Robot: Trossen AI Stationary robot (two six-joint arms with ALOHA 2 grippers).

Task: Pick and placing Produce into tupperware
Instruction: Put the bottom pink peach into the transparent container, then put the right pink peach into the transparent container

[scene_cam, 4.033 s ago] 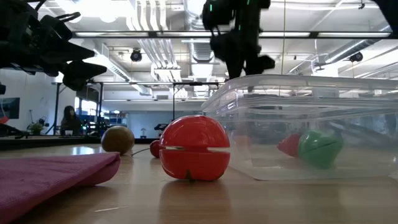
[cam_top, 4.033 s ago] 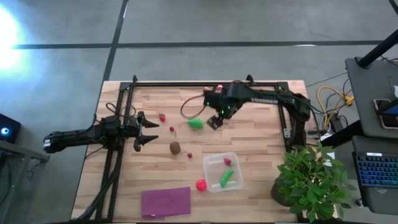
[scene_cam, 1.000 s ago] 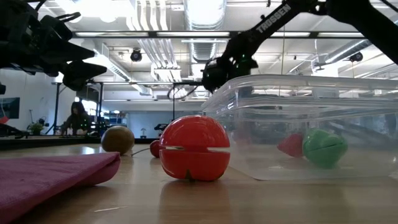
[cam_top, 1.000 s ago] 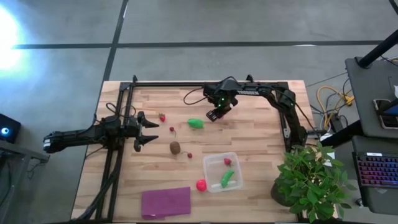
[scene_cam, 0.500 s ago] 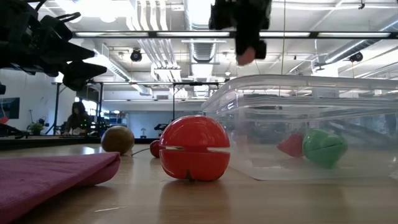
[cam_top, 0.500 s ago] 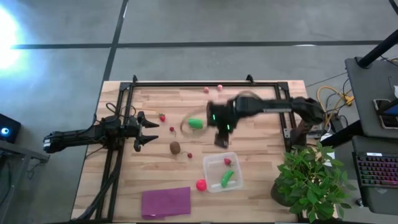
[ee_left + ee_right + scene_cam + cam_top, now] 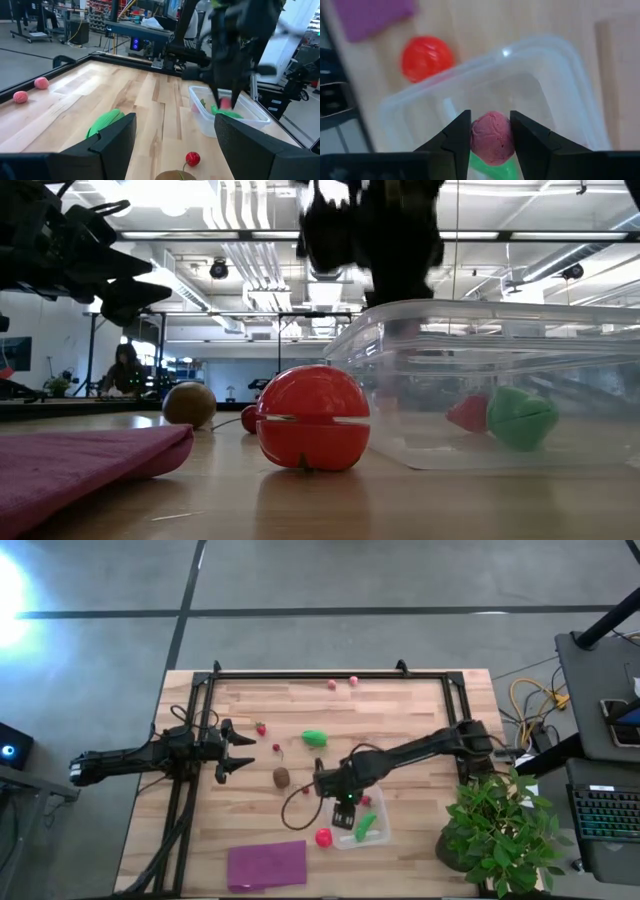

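My right gripper (image 7: 490, 116) hangs over the clear tupperware (image 7: 372, 792), shut on a small pink berry (image 7: 491, 136). A green piece (image 7: 365, 828) and a red berry (image 7: 367, 800) lie in the tupperware. On the table rest a red ball (image 7: 323, 837), a brown kiwi (image 7: 282, 777), another green piece (image 7: 315, 738), small red berries (image 7: 261, 727) and two pink berries (image 7: 331, 684) at the far edge. My left gripper (image 7: 238, 750) stands open at the table's left, above the wood. My right gripper pinches the pink berry's two opposite sides (image 7: 476, 134) between its two fingers, which point down from above. The berry is lifted clear, above the tupperware's inside; the left wrist view shows it (image 7: 225, 103) at the fingers' lower end.
A purple sheet (image 7: 267, 863) lies at the near edge, left of the tupperware. A leafy potted plant (image 7: 500, 830) stands at the near right corner. A black frame (image 7: 330, 674) runs along the table's far edge and sides. Bare wood lies between the kiwi and my left gripper.
My right gripper has swept from the far middle of the table, beside the green piece, toward the near edge and now hangs over the tupperware, newly shut on the pink berry. The other things on the table have stayed where they were.
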